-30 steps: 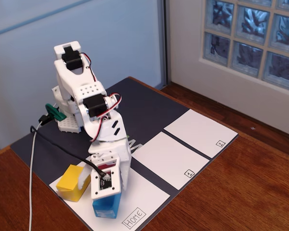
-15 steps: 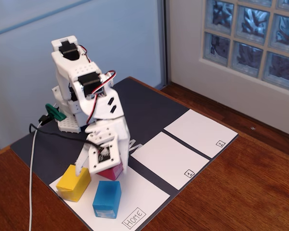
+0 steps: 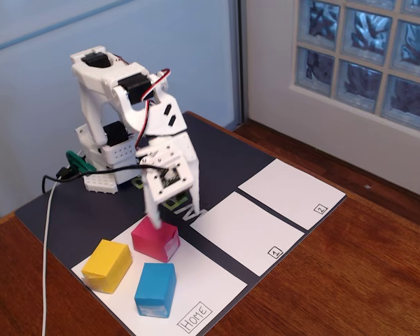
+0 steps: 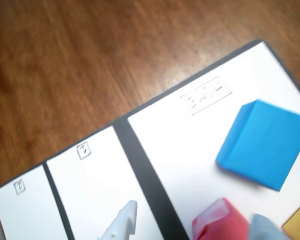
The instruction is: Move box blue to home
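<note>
- One white plastic gripper (image 3: 152, 207) hangs above the pink block (image 3: 155, 240); its fingers blur together in the fixed view, and whether the claw is released or clenched cannot be told. It carries nothing.
- In the wrist view a pale, pointed fingertip (image 4: 121, 226) rises from the lower edge over the white paper.
- Box blue (image 3: 155, 289), a smooth bright cuboid with a paler taped end facing the camera, rests on home (image 3: 213, 283), near the handwritten boxed label, apart from the claw.
- Home is the flat white paper rectangle at the near end of a dark mat (image 3: 217, 157).
- Pink block, with a glossy taped face, stands on the same sheet beside the yellow block (image 3: 106, 265); all three blocks sit close but apart.
- Two smaller white squares, labelled "1" (image 3: 248, 231) and "2" (image 3: 290, 192), lie further along the mat, separated by dark strips.
- Surrounding surface is polished wooden table (image 3: 364, 266); a glass-block window (image 3: 367, 49) fills the upper right.
</note>
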